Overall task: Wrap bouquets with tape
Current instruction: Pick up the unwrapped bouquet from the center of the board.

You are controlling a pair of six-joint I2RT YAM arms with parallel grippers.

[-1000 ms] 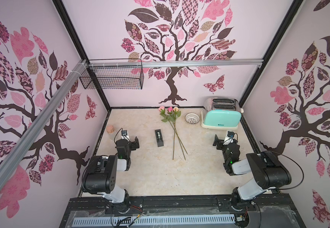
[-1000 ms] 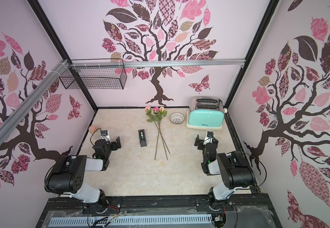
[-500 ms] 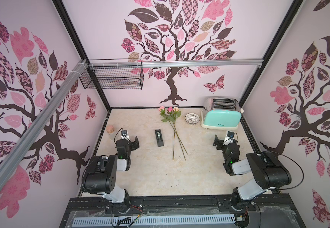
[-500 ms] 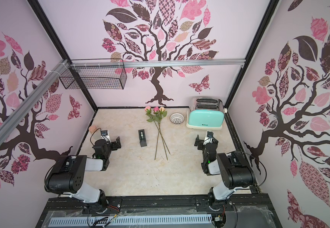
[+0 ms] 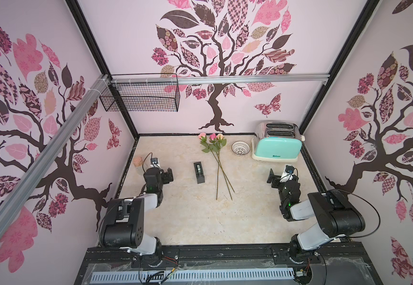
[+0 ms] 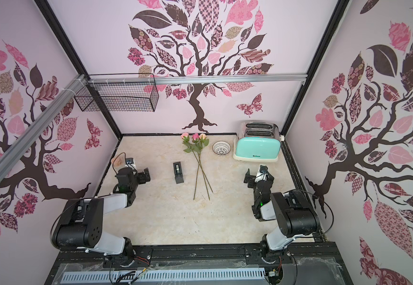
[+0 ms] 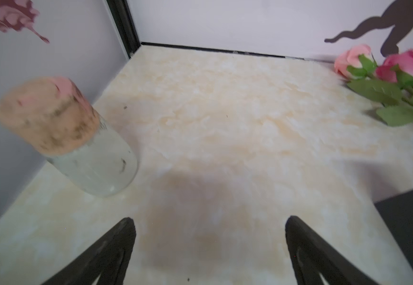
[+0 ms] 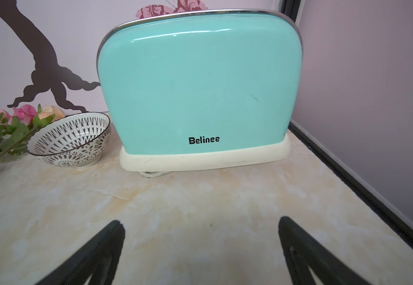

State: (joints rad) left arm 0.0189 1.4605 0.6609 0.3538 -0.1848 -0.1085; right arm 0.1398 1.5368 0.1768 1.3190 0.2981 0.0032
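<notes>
Left wrist view shows the left gripper [image 7: 209,219] with its fingers [image 7: 116,246] spread wide over bare surface [image 7: 225,123], holding nothing. The right wrist view shows the right gripper [image 8: 200,220] just as wide and empty, facing the toaster [image 8: 198,86].

In both top views the bouquets [image 5: 218,165] lie loose in the middle of the surface. The blooms point toward 12 o'clock by the back wall and the stem ends toward 6 o'clock. The three stems cross and fan apart, with no band around them. The tape [image 5: 198,172] sits in its black dispenser just at 9 o'clock of the stems, apart from them, with no strip visibly drawn out. The arms sit at 9 and 3 o'clock, well apart from both.

By my reading nothing is done yet: gathering the stems, pulling tape and winding it round them all remain.
</notes>
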